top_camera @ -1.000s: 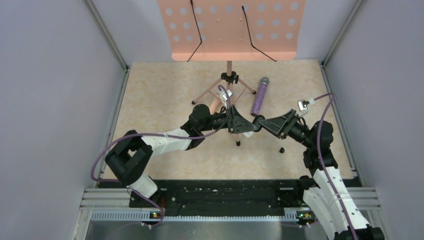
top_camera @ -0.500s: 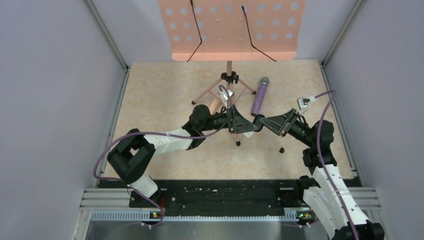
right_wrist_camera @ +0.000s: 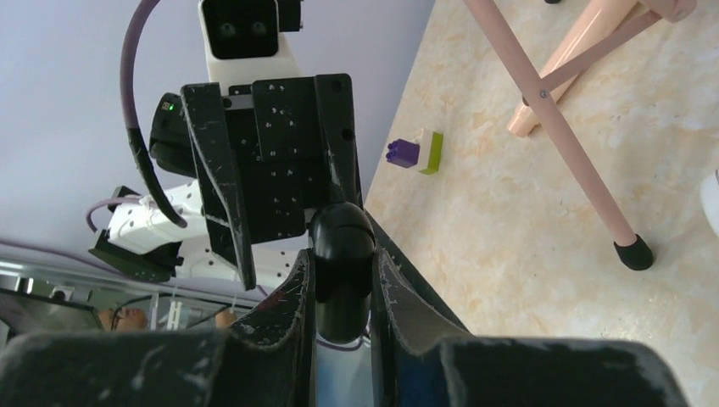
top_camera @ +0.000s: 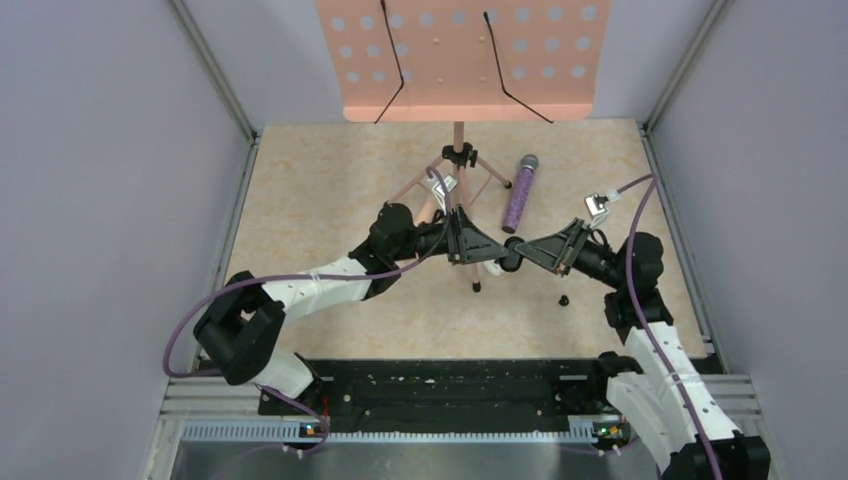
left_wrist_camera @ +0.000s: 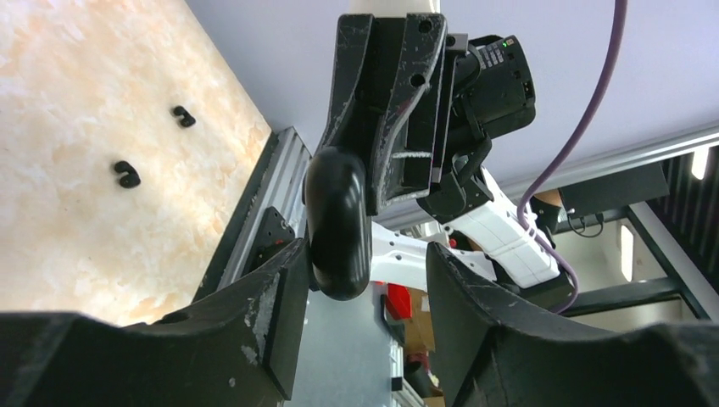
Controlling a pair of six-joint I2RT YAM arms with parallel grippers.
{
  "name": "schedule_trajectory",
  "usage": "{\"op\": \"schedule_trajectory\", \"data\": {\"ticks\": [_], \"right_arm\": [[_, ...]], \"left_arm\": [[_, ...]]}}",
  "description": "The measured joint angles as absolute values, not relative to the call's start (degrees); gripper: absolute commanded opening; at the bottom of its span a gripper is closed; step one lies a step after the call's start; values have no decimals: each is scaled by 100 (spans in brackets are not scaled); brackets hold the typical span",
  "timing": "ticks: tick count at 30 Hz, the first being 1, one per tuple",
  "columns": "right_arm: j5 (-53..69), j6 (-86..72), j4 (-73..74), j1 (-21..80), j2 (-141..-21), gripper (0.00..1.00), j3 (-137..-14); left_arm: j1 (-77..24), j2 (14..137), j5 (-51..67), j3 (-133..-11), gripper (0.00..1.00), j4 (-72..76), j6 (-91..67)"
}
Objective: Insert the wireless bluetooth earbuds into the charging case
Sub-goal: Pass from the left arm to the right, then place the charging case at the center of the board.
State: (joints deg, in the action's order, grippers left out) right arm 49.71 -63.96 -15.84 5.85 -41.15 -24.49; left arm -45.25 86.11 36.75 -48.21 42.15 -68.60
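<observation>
The black oval charging case (right_wrist_camera: 341,242) hangs above the table, pinched between the pads of my right gripper (right_wrist_camera: 341,264), which is shut on it. In the left wrist view the charging case (left_wrist_camera: 337,222) pokes out of the right gripper's fingers. It lies close to one finger of my left gripper (left_wrist_camera: 365,263), whose jaws stand open and wide apart around it. From above, both grippers meet tip to tip in front of the stand, left gripper (top_camera: 492,257) and right gripper (top_camera: 514,253). A white bit (right_wrist_camera: 714,191) is cut off at the frame edge; I cannot tell whether it is an earbud.
A pink music stand (top_camera: 458,60) spreads its tripod legs (right_wrist_camera: 568,136) just behind the grippers. A glittery purple microphone (top_camera: 519,193) lies to their right. A purple-and-yellow cube (right_wrist_camera: 415,153) and small black bits (left_wrist_camera: 127,174) sit on the table (top_camera: 330,180).
My right gripper has shut on the charging case. My left gripper, only a little open a second ago, has opened wider and pulled slightly left.
</observation>
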Motion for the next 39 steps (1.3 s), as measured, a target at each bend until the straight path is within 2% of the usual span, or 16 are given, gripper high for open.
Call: {"op": "schedule_trajectory", "data": {"ticks": [7, 12, 20, 27, 31, 39], "right_arm": [[5262, -6263, -1579, 587, -4211, 0, -2493], [5323, -6259, -1581, 587, -4252, 0, -2493], [5074, -6226, -1055, 587, -4392, 0, -2611], [4285, -5907, 690, 526, -4952, 0, -2950], [3409, -5234, 1861, 495, -5290, 0, -3352], [1531, -3876, 3356, 515, -5684, 0, -3734]], "left_arm": [[-4453, 8490, 3640, -4906, 49, 3800, -6565], [-4456, 8490, 3662, -4960, 57, 3553, -6451], [-4484, 8418, 3380, -5144, 59, 2727, -5835], [-4873, 7520, 2078, -5315, 61, 1066, -4379], [-5109, 7397, 1461, -5684, 60, 292, -3693], [-5105, 7411, 906, -5699, 59, -421, -3424]]}}
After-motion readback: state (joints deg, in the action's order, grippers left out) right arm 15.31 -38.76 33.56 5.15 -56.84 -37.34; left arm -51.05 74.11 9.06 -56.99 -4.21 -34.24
